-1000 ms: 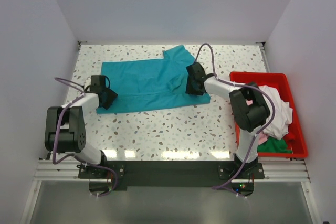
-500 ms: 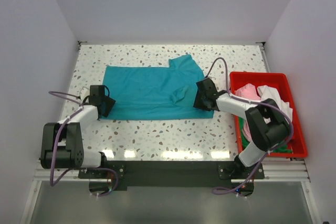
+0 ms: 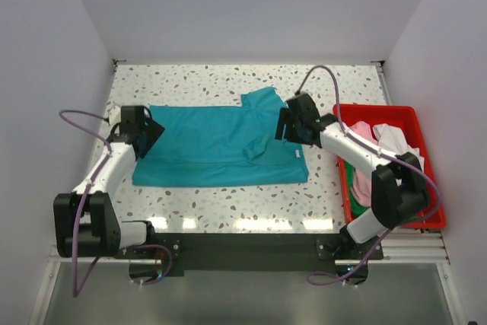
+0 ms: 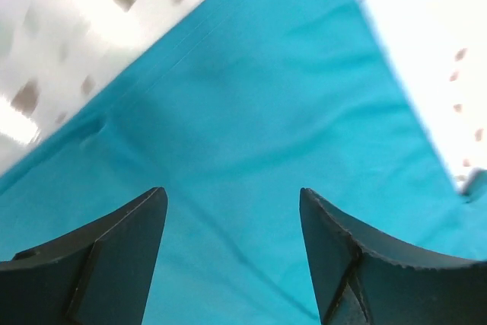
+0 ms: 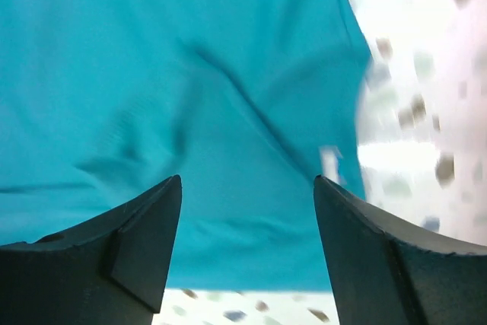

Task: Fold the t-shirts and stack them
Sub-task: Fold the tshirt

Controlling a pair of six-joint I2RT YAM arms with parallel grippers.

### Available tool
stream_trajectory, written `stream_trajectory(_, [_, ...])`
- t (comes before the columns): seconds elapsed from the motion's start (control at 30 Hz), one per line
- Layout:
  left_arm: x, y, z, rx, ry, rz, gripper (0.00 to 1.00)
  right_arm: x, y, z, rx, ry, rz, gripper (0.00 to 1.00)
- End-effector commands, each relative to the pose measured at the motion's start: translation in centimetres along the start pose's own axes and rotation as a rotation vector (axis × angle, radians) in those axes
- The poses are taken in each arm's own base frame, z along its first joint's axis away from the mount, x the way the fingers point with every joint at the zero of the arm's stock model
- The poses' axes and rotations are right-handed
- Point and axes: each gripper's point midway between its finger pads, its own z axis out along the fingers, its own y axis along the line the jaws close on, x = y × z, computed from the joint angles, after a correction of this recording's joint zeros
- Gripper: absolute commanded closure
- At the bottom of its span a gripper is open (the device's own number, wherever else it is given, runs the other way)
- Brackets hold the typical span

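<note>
My teal t-shirt (image 3: 217,150) lies spread on the table (image 3: 228,197) just left of the red bin (image 3: 415,112), mostly flat, with some bunched creases toward the bin. My left end effector (image 3: 147,132) and right end effector (image 3: 286,124) hover over its left and right ends, both gaping, holding nothing.

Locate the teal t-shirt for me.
In the top view, the teal t-shirt lies spread out across the middle of the speckled table, just left of the red bin.
</note>
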Motion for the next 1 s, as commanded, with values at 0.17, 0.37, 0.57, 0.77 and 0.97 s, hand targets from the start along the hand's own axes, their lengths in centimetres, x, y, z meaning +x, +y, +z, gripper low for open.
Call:
stream_trajectory(0.17, [-11.8, -8.1, 3.4, 0.004, -0.224, 0.207, 0.25, -17.3, 7.9, 4.3, -0.142, -0.257, -0.118, 0.28])
stream_trajectory(0.37, [-14.2, -10.4, 9.4, -0.002, -0.201, 0.351, 0.32, -21.7, 8.2, 9.5, -0.147, -0.296, -0.162, 0.31])
stream_trajectory(0.57, [-14.9, -11.8, 14.0, -0.028, -0.186, 0.451, 0.38, -23.2, 7.9, 12.8, -0.192, -0.303, -0.149, 0.32])
stream_trajectory(0.77, [-13.8, -12.3, 16.1, -0.010, -0.146, 0.484, 0.42, -23.4, 7.8, 14.9, -0.188, -0.293, -0.161, 0.33])
stream_trajectory(0.97, [-11.7, -11.5, 17.2, -0.004, -0.101, 0.497, 0.45, -22.6, 8.0, 17.0, -0.194, -0.268, -0.162, 0.33])
